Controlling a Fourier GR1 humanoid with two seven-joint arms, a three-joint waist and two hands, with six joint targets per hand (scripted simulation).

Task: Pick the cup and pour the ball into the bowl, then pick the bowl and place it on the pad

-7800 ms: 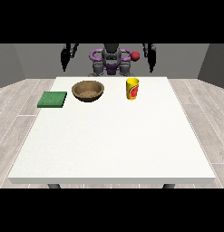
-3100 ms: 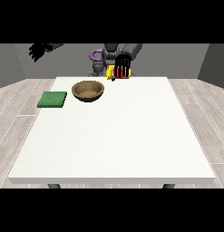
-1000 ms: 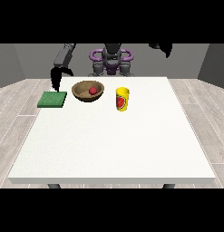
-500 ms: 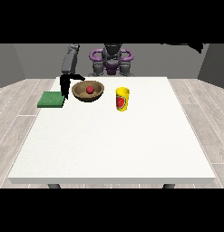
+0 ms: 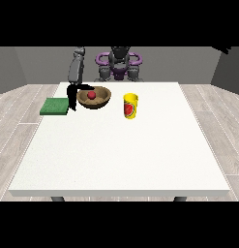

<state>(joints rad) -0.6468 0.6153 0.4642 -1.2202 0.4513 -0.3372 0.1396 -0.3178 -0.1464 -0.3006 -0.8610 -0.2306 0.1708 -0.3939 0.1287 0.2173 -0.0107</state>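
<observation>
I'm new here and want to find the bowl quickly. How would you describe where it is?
Look at the far side of the white table, toward its left corner. The bowl sits there between a flat green pad and a yellow cup, with a black hand at its left rim. It is the only brown, round thing, and a red ball lies in it.

Ball's in the bowl, cup's back on the counter

Red ball [image 5: 92,95] sits inside the brown bowl [image 5: 94,98], yellow cup [image 5: 130,106] upright just beside it on the white counter [image 5: 121,150]. The hand at the view's left [image 5: 72,96] hangs at the bowl's rim, right next to the green pad [image 5: 54,106].
</observation>
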